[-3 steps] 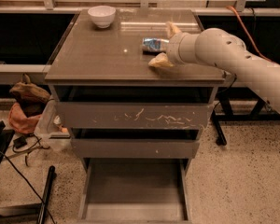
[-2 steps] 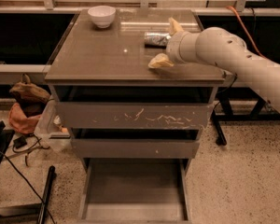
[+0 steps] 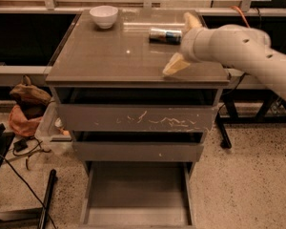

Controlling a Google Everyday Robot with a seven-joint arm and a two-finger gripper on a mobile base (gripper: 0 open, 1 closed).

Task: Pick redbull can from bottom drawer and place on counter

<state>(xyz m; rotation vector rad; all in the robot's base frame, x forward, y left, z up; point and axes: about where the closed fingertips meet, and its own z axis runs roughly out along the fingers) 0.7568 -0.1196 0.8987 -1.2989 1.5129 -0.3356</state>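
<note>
The redbull can (image 3: pixel 165 35) lies on its side on the counter (image 3: pixel 119 56), toward the back right. My gripper (image 3: pixel 181 42) is over the counter's right side, just right of the can. Its fingers (image 3: pixel 174 64) are spread wide and nothing is between them. One finger points to the back, the other to the front edge. The can lies apart from both. The bottom drawer (image 3: pixel 138 194) is pulled out below and its floor is bare.
A white bowl (image 3: pixel 104 16) stands at the counter's back left. The top drawer front (image 3: pixel 138 118) has white scratches. A brown bag (image 3: pixel 26 104) and black cables (image 3: pixel 19 175) lie on the floor at left. A black table frame (image 3: pixel 229 123) stands at right.
The can still lies free on the counter. My gripper has drawn back to the right, away from it, fingers still spread.
</note>
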